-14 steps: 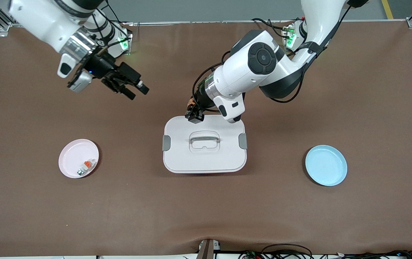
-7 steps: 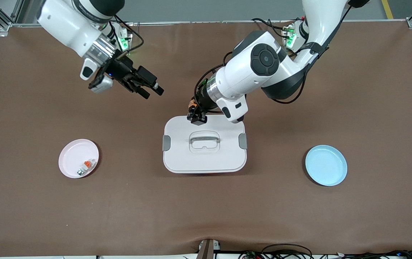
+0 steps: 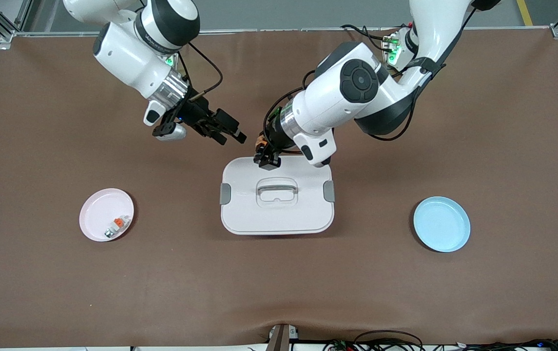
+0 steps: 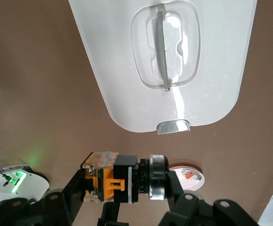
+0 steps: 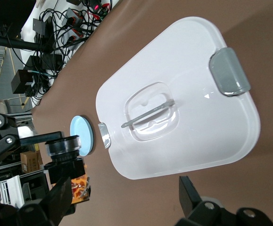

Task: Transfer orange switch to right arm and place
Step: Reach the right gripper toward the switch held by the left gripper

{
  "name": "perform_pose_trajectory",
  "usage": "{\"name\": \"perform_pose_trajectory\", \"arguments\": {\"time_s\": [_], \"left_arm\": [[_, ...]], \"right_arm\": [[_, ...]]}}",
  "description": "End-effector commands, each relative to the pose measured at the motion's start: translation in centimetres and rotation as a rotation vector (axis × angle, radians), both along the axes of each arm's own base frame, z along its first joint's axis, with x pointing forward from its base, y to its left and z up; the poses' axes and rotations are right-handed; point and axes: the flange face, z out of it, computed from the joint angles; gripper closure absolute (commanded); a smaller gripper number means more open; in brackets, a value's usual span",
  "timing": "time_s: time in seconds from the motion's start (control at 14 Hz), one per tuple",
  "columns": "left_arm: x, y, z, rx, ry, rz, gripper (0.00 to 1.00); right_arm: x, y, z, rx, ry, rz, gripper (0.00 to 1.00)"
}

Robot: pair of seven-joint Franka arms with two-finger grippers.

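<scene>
One blocky black orange switch, orange clip, round end.

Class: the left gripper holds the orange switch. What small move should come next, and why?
Probably the right gripper, open, should ease closer to the orange switch, held shut in the left gripper over the white box's edge; a gap separates them.

the left arm comes from its base and bends down at the elbow, its wrist pointing toward the right arm's end of the table. the left gripper is clamped on the orange switch, held up in the air. the right arm reaches in from its own base, and the right gripper hangs beside the left gripper, fingers spread wide, holding nothing.
</scene>
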Motion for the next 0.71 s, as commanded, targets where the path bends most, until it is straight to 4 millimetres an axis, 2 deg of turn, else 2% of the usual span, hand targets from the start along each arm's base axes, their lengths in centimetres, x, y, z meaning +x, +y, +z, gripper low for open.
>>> {"name": "perform_pose_trajectory", "arguments": {"time_s": [0.0,0.28,0.64], "left_arm": [[0.6,0.0,0.2,0.006,-0.006,0.019,1.0],[0.8,-0.1,-0.3,0.016,-0.016,0.023,1.0],[1.0,-0.1,-0.5,0.011,-0.019,0.029,1.0]], "right_arm": [[1.0,1.4,0.3,0.027,0.002,0.005,0.0],[1.4,3.2,1.4,0.076,0.005,0.0,0.0],[2.4,6.4,1.7,0.095,-0.007,0.026,0.0]]}}
